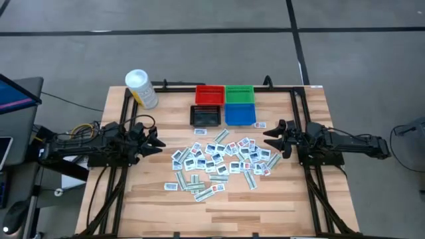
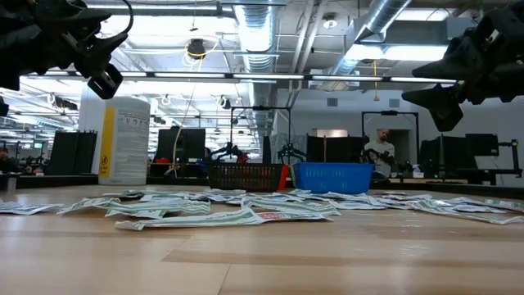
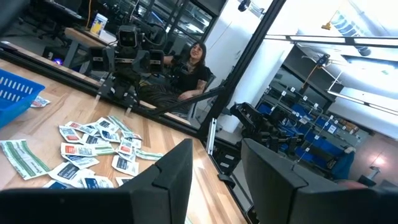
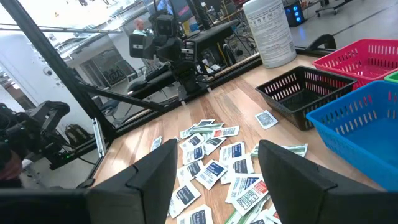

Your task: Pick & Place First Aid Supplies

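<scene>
The first aid supplies (image 1: 219,162) lie flat and scattered on the wooden table's middle: several small square white packets and narrow pale green strips. They also show in the low view (image 2: 237,209) and in both wrist views (image 3: 93,146) (image 4: 214,162). My left gripper (image 1: 158,143) (image 3: 214,186) hovers open, level, left of the pile and above the table. My right gripper (image 1: 271,136) (image 4: 214,180) hovers open, level, right of the pile. Nothing is between either pair of fingers.
Red (image 1: 210,94), green (image 1: 240,93), black (image 1: 206,115) and blue (image 1: 240,114) bins stand behind the pile. A white tub with a yellow label (image 1: 141,88) stands at the far left. One packet (image 1: 259,124) lies beside the blue bin. A person (image 3: 189,68) sits beyond the table's right side.
</scene>
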